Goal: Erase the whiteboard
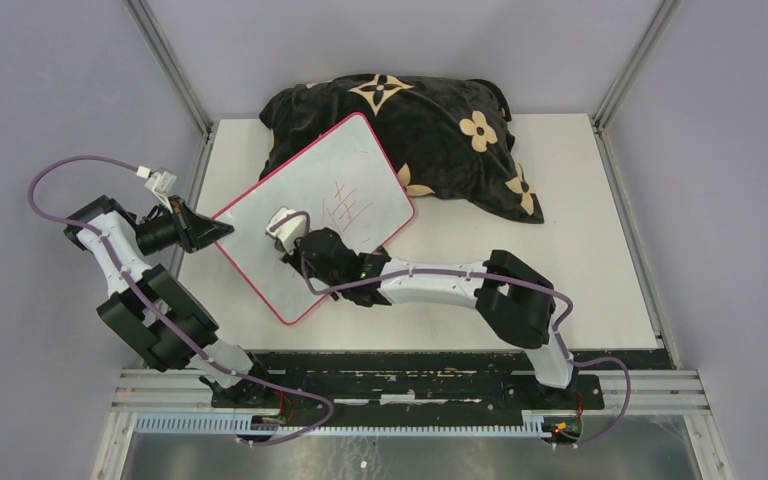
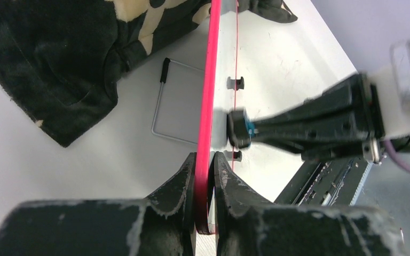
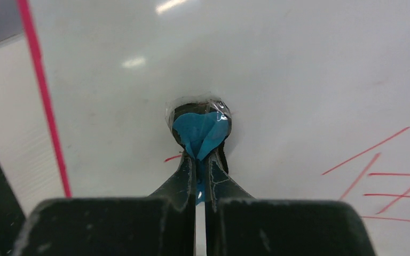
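The whiteboard [image 1: 345,165], white with a pink rim, lies tilted with its far edge against the black floral cushion [image 1: 440,115]. Red handwritten marks [image 1: 352,205] sit on its right half, also seen in the right wrist view as red strokes [image 3: 384,176]. My left gripper [image 1: 218,228] is shut on the board's left corner, its fingers clamping the pink rim [image 2: 209,80]. My right gripper [image 1: 295,250] is shut on a small black eraser pad wrapped in blue tape [image 3: 200,128], which presses on the board surface [image 3: 299,64] left of the writing. A short red stroke [image 3: 172,158] lies beside the fingers.
A thin wire stand [image 2: 163,106] lies on the table behind the board. The cushion [image 2: 58,64] takes up the back of the table. Grey walls and metal frame posts [image 1: 175,70] close in the sides.
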